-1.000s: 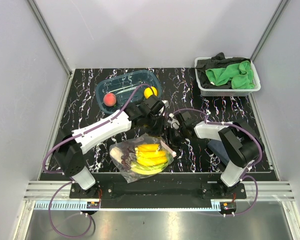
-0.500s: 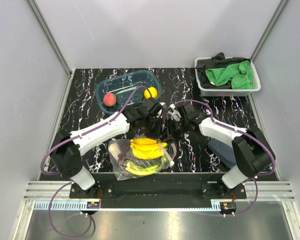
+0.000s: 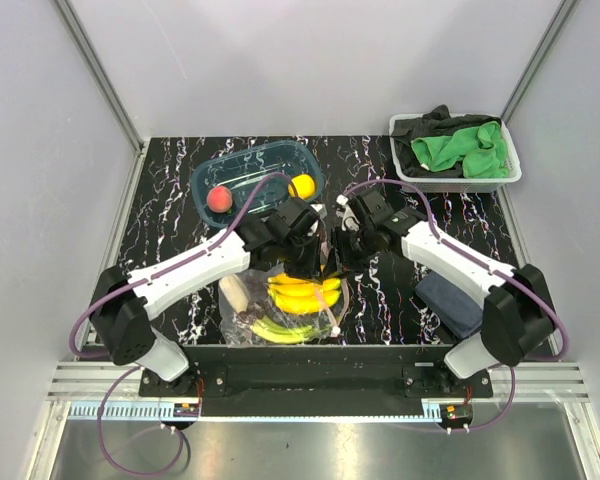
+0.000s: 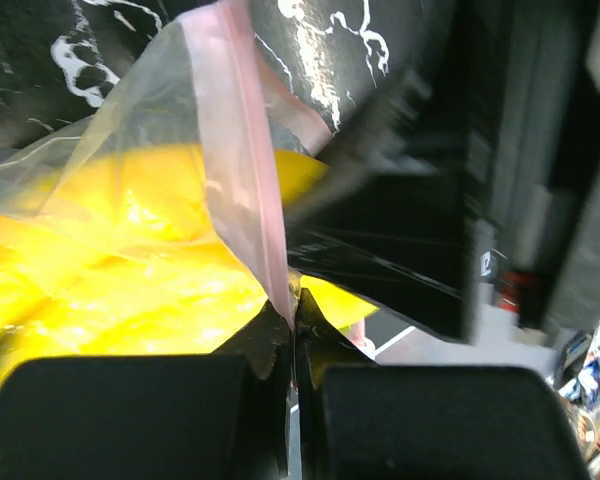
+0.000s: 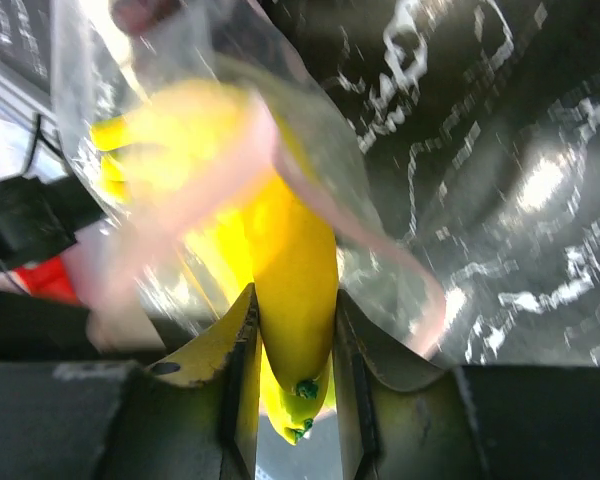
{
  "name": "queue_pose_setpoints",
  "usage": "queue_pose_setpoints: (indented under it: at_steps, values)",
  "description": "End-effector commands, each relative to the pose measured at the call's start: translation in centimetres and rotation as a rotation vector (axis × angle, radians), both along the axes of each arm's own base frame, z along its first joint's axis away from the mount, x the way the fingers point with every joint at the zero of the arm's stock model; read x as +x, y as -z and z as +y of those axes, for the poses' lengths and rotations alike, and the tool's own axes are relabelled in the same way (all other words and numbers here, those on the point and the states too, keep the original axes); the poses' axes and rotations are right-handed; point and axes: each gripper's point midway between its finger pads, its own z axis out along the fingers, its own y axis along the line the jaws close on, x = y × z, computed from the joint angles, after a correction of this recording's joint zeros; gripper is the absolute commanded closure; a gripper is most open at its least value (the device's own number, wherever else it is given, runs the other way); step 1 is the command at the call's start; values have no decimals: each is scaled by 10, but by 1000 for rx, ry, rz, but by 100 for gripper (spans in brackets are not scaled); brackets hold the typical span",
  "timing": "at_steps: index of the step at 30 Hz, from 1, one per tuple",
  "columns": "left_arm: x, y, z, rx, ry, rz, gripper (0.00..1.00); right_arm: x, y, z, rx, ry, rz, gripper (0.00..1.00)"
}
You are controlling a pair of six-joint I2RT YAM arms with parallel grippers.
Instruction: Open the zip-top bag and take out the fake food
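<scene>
Claws are both gripping. The left claw [image 4: 294, 312] is pressing its fingertips fully together on the pink strip [image 4: 242, 170] of the bag [image 3: 280, 312]. The right claw [image 5: 294, 296] is clamping a yellow banana [image 5: 295, 250] between fingers set a banana's width apart, though I cannot tell whether film is lying between pad and fruit. Out from the two claws, the bag is hanging and sagging toward the near edge of the surface [image 3: 160, 210], between the arms, with more yellow fruit showing through it. Whether its bottom is resting down is unclear. Farther back, a peach [image 3: 218, 198] and a lemon [image 3: 301, 185] are sitting in the blue tray [image 3: 196, 186], so the emptying is probably partway along. The film is likely behaving as thin, soft and slippery stuff that is crumpling rather than holding shape, so the stiffer strip is looking like the only sound hold on it. The banana is probably light, rigid and smooth, and best taken across its narrow middle, where it is least likely to be squirting out.
</scene>
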Motion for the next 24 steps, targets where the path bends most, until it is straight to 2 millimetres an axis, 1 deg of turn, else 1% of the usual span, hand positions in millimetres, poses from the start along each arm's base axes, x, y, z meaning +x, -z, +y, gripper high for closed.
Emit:
queue_pose_setpoints:
  at_steps: [1, 3, 4, 7, 8, 10, 12, 13, 14, 15, 16, 17, 21, 22, 24]
  values:
    - [22, -20, 14, -18, -81, -103, 100, -22, -13, -19, -68, -17, -24, 100]
    - [29, -26, 21, -23, -113, -122, 100, -29, -6, -25, -114, -17, -23, 100]
    - [31, -28, 22, -28, -118, -127, 100, -28, -1, -32, -155, -3, -27, 100]
    - [32, -39, 18, -63, -95, -139, 100, -28, 4, -38, -207, 2, -23, 100]
    - [31, -40, 18, -69, -87, -139, 100, -22, -3, -38, -217, 9, -48, 100]
    - [28, -45, 15, -94, -70, -135, 100, -15, -6, -46, -271, 30, -84, 100]
    - [25, -48, 16, -103, -65, -138, 100, -5, -16, -48, -299, 37, -125, 100]
    - [24, -47, 19, -101, -70, -141, 100, -3, -18, -54, -331, 48, -139, 100]
    - [22, -40, 23, -86, -74, -132, 100, 3, -29, -53, -325, 56, -171, 100]
    - [21, -38, 25, -79, -80, -132, 100, 6, -35, -54, -324, 59, -191, 100]
    - [20, -37, 29, -75, -96, -134, 100, 6, -41, -56, -326, 59, -206, 100]
    - [19, -30, 34, -59, -105, -126, 100, 9, -52, -54, -315, 62, -229, 100]
    - [19, -25, 44, -51, -140, -122, 100, 4, -63, -60, -340, 11, -231, 100]
    - [20, -25, 47, -46, -149, -126, 100, 1, -64, -66, -364, 9, -231, 100]
    - [24, -30, 53, -47, -164, -143, 100, 2, -67, -73, -387, 7, -251, 100]
